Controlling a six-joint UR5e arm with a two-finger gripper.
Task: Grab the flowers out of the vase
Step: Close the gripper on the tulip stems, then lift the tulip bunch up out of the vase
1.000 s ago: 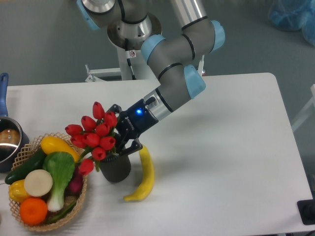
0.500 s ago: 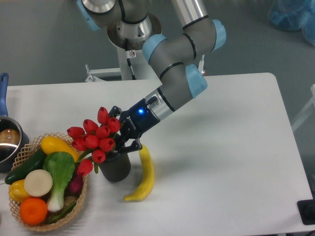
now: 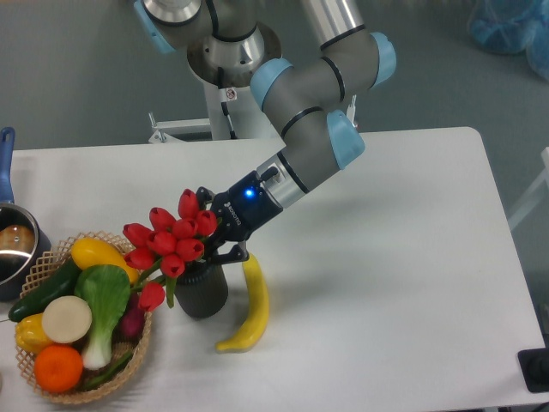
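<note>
One UR5e arm reached down from the 12 o'clock side of the table (image 3: 403, 257), and its gripper (image 3: 212, 233) sat at the neck of the bunch, just above the rim of the vase (image 3: 202, 292). Its two black fingers were clenched around the green stems of the flowers (image 3: 169, 241), as far as the picture let me see; the exact contact was partly hidden behind the red buds.

The tulip buds leaned toward 10 o'clock from the vase, and one bud hung lower, near the edge of the wicker basket (image 3: 30, 365). The lower ends of the stems appeared to be inside the dark ribbed vase, so I judged that the flowers were gripped but not yet free of it. The step in hand was therefore the lift out of the vase.

A yellow banana (image 3: 250, 311) lay just beside the vase at its 4 o'clock side, perhaps touching it. At 9 o'clock the basket held a yellow squash (image 3: 99, 256), a bok choy (image 3: 105, 300), a cucumber (image 3: 43, 292) and an orange (image 3: 58, 367). A steel pot (image 3: 15, 249) with a blue handle stood at the far 9 o'clock edge.

The next move called for a pull along the line of the stems, upward and a little toward 1 o'clock, until the stem ends came clear of the rim. A sideways pull could tip the light vase or drag it against the banana.
</note>
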